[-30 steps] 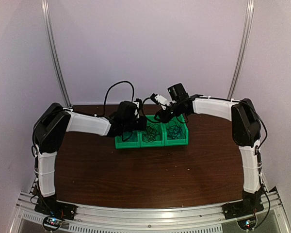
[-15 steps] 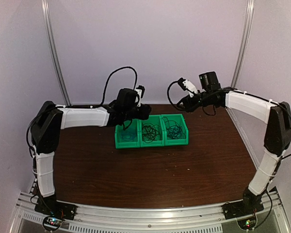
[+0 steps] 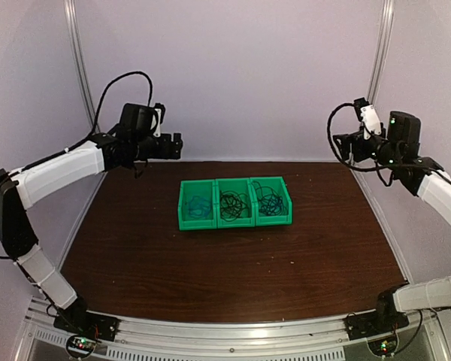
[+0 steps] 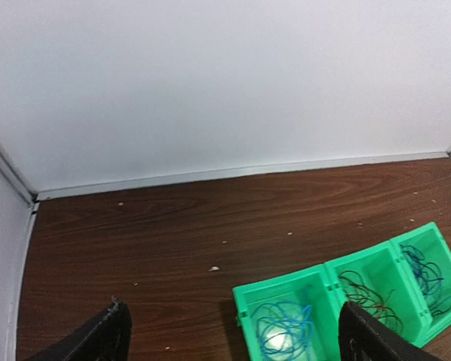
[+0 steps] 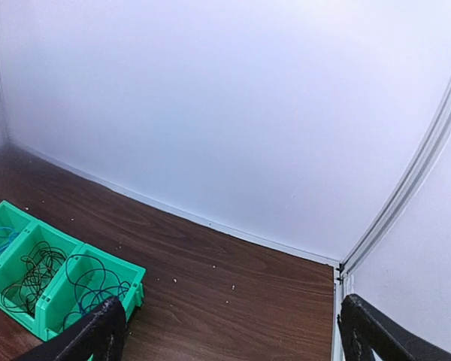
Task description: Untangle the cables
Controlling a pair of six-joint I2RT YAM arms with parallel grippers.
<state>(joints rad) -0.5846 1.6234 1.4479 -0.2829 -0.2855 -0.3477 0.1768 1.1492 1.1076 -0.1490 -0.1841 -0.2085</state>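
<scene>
Now | cables (image 3: 231, 203) coiled in green bin (image 3: 234, 223), no single axis | both jaws spread, empty

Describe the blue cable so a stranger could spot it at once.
On the brown table sits a green bin with three compartments in a row. The blue cable lies coiled in the end compartment nearer the left arm. It is bright blue; the tangles beside it look darker.

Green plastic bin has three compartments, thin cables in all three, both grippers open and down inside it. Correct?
Wrong on one point: neither gripper is inside it. The top external view shows the left gripper and right gripper, both open, held high to either side of the green plastic three-compartment bin, with thin cables in all three compartments.
</scene>
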